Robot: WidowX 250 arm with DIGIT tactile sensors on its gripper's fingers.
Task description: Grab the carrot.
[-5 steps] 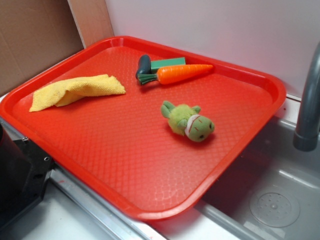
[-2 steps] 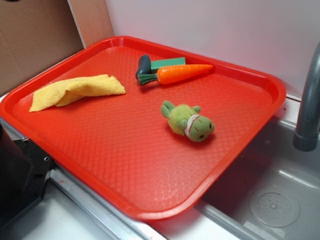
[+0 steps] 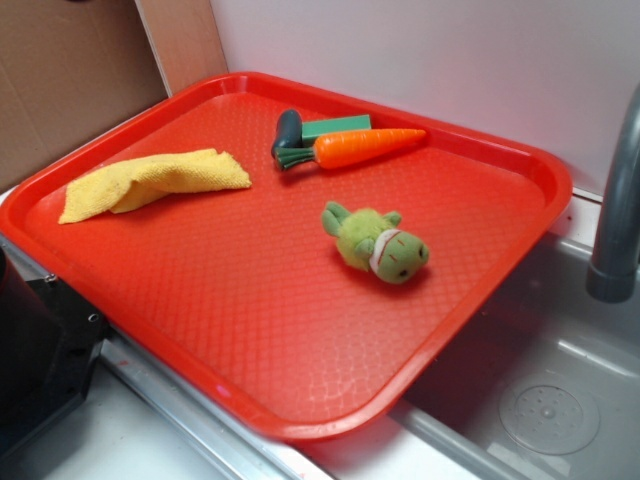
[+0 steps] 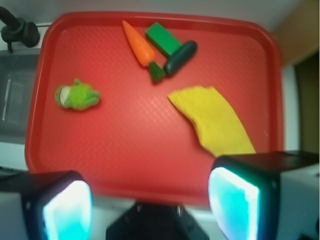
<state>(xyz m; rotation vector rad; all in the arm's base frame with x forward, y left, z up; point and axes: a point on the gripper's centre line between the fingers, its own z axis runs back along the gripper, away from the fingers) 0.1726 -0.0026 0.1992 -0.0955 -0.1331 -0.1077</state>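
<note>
The orange carrot (image 3: 368, 146) with its dark green stem lies at the far side of the red tray (image 3: 470, 300). In the wrist view the carrot (image 4: 139, 44) shows near the top, point up-left. My gripper (image 4: 150, 205) hangs high above the tray's near edge, far from the carrot. It is open: the two fingers stand wide apart and hold nothing. The exterior view does not show the gripper.
A green block and a dark green toy cucumber touch the carrot's far side. A green plush animal (image 3: 377, 244) lies mid-tray, a yellow cloth (image 3: 150, 180) at its left. A grey faucet (image 3: 620, 220) and sink (image 3: 545, 405) stand right; the arm's black base (image 3: 35, 350) sits at the near left.
</note>
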